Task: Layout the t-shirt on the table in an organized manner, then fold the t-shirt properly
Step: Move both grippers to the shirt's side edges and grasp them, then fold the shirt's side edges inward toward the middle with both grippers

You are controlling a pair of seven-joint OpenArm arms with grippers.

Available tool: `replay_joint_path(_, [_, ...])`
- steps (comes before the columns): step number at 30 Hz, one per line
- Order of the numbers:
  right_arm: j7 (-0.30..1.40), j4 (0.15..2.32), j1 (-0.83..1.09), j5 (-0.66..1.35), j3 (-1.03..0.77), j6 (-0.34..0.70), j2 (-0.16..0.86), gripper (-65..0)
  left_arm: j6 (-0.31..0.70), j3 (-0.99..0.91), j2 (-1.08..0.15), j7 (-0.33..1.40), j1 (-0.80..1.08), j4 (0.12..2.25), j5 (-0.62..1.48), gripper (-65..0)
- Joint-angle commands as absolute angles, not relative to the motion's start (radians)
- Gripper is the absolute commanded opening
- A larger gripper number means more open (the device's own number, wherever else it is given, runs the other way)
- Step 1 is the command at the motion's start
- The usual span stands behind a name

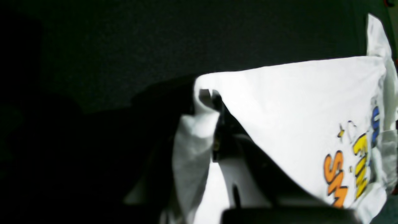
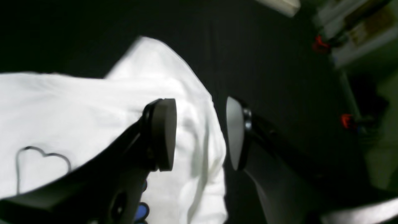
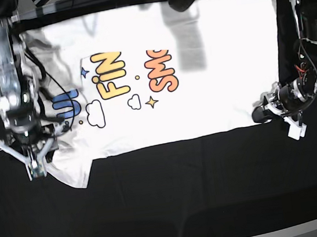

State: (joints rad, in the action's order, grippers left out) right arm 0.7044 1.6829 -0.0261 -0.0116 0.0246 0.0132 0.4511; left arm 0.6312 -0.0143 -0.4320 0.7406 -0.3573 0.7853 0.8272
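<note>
The t-shirt lies partly folded across the far half of the table, its yellow, orange and blue letters showing; the left gripper sits at the shirt's hem corner, jaws closed on a pinch of white cloth that drapes around its fingers in the left wrist view; the right gripper hovers over a sleeve, its two pads parted and holding nothing, one pad over the white fabric, the other over black tablecloth.

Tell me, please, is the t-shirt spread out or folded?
Partly folded: the t-shirt lies print-up across the table, its far side folded in.
</note>
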Motion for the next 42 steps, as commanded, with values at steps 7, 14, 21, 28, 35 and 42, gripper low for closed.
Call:
replay_joint_path(7, [0.773, 1.293, -0.426, 0.064, 0.02, 0.167, 0.411, -39.4, 0.637, -0.019, -0.446, 0.732, -0.382, 0.798, 0.839, -65.0])
replay_joint_path(14, [0.716, 0.828, -0.688, 0.056, 0.02, 0.274, 0.404, -39.4, 0.637, -0.019, -0.446, 0.732, -0.382, 0.798, 0.839, -65.0])
replay_joint_path(21, [0.597, 0.557, -0.761, 0.052, 0.02, 0.39, 0.395, -39.4, 0.637, -0.019, -0.446, 0.732, -0.382, 0.798, 0.839, -65.0])
replay_joint_path(28, [0.605, 0.535, -0.74, 0.052, 0.02, 0.39, 0.357, -65.0, 0.637, -0.019, -0.446, 0.731, -0.383, 0.798, 0.839, -65.0])
replay_joint_path(35, [0.602, 0.536, -0.782, 0.016, 0.02, 0.389, 0.355, -65.0, 0.638, -0.019, -0.447, 0.731, -0.386, 0.798, 0.839, -65.0])
replay_joint_path(42, [0.63, 0.586, -0.795, -0.004, 0.02, 0.389, 0.389, -65.0, 0.679, -0.02, -0.447, 0.69, -0.388, 0.842, 0.761, -65.0])
